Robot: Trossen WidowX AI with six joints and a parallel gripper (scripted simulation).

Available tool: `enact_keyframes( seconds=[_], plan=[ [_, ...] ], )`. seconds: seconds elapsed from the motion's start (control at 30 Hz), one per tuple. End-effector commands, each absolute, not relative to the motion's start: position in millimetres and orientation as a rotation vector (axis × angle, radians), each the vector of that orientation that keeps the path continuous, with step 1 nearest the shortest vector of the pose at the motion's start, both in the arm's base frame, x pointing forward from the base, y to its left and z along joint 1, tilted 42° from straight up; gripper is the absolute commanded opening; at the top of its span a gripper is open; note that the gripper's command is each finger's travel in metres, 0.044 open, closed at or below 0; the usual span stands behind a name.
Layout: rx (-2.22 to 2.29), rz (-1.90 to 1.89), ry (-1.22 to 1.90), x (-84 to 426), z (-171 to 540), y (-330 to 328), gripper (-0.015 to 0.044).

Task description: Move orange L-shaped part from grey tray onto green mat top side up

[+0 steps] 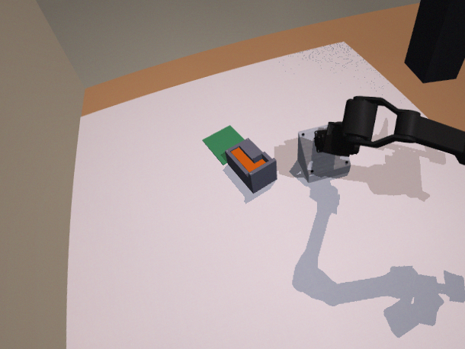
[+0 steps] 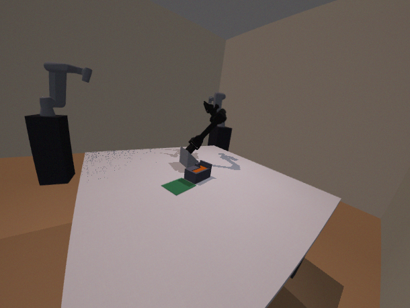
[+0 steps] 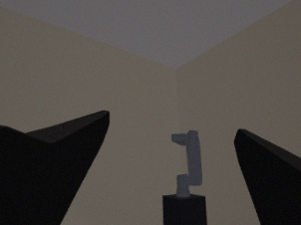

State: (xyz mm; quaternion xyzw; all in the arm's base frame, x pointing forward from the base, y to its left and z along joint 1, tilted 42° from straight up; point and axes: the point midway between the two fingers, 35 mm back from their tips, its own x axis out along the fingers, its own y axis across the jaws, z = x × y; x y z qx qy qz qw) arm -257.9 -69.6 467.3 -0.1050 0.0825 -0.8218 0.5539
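The orange part (image 1: pixel 241 157) (image 2: pixel 199 169) lies level in the L-shaped pocket of the grey tray (image 1: pixel 264 178) (image 2: pixel 191 176). In the top view its foot is at the tray's lower right end. The green mat (image 1: pixel 222 139) (image 2: pixel 175 188) lies beside the tray's other end, with nothing on it. My gripper (image 3: pixel 172 126) (image 2: pixel 205 102) is open and empty. It is raised high, far from the tray, and points away from it. It is outside the top view, where only part of my arm shows.
A grey angled bracket (image 1: pixel 324 169) (image 2: pixel 185 157) stands at my arm's base, close to the tray. Beyond the table, grey robot arms stand on black pedestals; two arms show in the exterior view and one in the wrist view.
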Motion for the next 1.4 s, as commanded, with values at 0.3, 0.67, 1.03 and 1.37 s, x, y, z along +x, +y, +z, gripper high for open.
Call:
enact_keyframes(
  seconds=[0.3, 0.67, 1.03, 1.37],
  plan=[
    [-0.283, -2.187, 0.029, -287, 471, -18, 0.0180],
    [-0.302, -2.778, -0.055, -290, 454, 141, 0.0180],
    [-0.219, -3.469, -0.085, -184, 406, 310, 0.0180],
    [-0.008, -3.966, -0.357, -37, 341, 388, 0.0180]
  ],
)
